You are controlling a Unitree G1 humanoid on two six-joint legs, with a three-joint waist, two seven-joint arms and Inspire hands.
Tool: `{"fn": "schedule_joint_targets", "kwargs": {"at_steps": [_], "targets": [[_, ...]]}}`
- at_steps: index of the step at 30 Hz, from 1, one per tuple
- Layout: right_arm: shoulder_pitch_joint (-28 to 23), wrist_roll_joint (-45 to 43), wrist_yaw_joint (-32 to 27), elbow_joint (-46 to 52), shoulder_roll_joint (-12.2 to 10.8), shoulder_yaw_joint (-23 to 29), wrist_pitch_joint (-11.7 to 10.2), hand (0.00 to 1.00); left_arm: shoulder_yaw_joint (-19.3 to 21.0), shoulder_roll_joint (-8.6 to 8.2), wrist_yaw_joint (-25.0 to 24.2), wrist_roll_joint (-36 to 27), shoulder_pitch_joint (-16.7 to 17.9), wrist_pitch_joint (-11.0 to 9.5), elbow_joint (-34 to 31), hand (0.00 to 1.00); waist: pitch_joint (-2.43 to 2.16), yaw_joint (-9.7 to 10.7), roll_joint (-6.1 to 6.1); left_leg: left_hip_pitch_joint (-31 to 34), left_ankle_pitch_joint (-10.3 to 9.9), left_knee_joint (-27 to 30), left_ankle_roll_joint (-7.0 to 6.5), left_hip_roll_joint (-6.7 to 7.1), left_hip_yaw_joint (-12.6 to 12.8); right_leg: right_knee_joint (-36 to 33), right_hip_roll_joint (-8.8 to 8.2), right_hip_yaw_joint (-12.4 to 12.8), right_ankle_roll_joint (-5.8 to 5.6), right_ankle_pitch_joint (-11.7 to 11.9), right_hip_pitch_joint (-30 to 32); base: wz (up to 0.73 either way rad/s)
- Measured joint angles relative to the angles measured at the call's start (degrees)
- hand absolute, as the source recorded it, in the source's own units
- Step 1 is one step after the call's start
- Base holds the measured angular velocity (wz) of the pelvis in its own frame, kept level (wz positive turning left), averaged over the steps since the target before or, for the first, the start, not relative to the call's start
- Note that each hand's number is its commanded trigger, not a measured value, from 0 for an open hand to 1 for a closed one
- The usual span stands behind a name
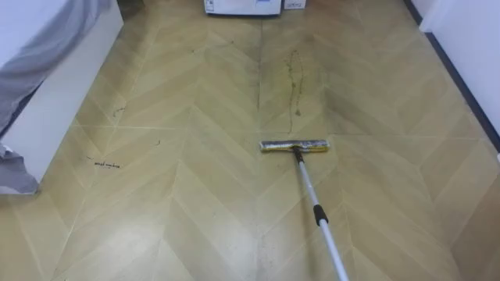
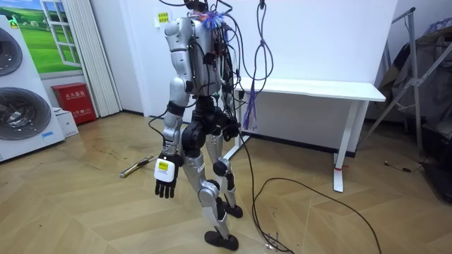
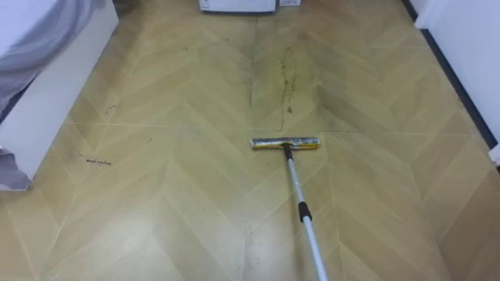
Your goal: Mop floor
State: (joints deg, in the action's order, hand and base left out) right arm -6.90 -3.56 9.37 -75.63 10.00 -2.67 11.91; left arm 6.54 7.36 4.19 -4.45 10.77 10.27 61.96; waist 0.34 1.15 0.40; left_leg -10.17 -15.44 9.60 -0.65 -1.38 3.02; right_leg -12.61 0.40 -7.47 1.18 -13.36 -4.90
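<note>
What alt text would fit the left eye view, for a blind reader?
A flat mop head rests on a herringbone wood floor, its handle running to the lower right. A dark streak lies beyond it; grey cloth hangs at left.

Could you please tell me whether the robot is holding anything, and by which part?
The left hand hangs open, holding nothing. The mop handle leaves the eye view at lower right, so any hold on it cannot be told.

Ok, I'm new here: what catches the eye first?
The mop head rests flat on the wooden floor, its handle running to the lower right. Just beyond it is a dark streak; in the room view the left hand hangs open beside the robot's leg.
</note>
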Motion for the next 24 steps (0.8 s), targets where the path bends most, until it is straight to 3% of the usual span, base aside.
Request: {"fn": "schedule_joint_targets", "kwargs": {"at_steps": [19,22,24], "targets": [[-0.68,0.61,0.81,-0.42,-0.04,0.06,0.34,1.0,-0.06,-0.04,0.16,-0.52,0.83,-0.81,0.24,0.0,0.02,0.11,0.19,-0.42,0.0,-0.04,0.0,0.0,0.06,-0.06,-0.29,-0.45,-0.02,0.01,-0.29,0.01],[-0.72,0.72,0.8,-0.32,-0.26,0.05,0.65,1.0,-0.07,-0.09,0.23,-0.26,1.31,-0.65,0.24,0.0,-0.04,0.12,0.2,0.08,0.0,0.05,0.0,0.01,0.05,-0.08,-0.28,-0.48,-0.04,-0.01,0.23,0.01],[-0.5,0.89,0.67,-0.31,-0.26,0.05,0.67,1.0,-0.11,-0.17,0.33,-0.37,1.47,-0.59,0.24,0.0,-0.37,0.06,0.45,1.22,0.0,0.19,0.0,0.06,0.04,-0.06,-0.33,-0.57,-0.05,-0.01,1.38,0.03]]}}
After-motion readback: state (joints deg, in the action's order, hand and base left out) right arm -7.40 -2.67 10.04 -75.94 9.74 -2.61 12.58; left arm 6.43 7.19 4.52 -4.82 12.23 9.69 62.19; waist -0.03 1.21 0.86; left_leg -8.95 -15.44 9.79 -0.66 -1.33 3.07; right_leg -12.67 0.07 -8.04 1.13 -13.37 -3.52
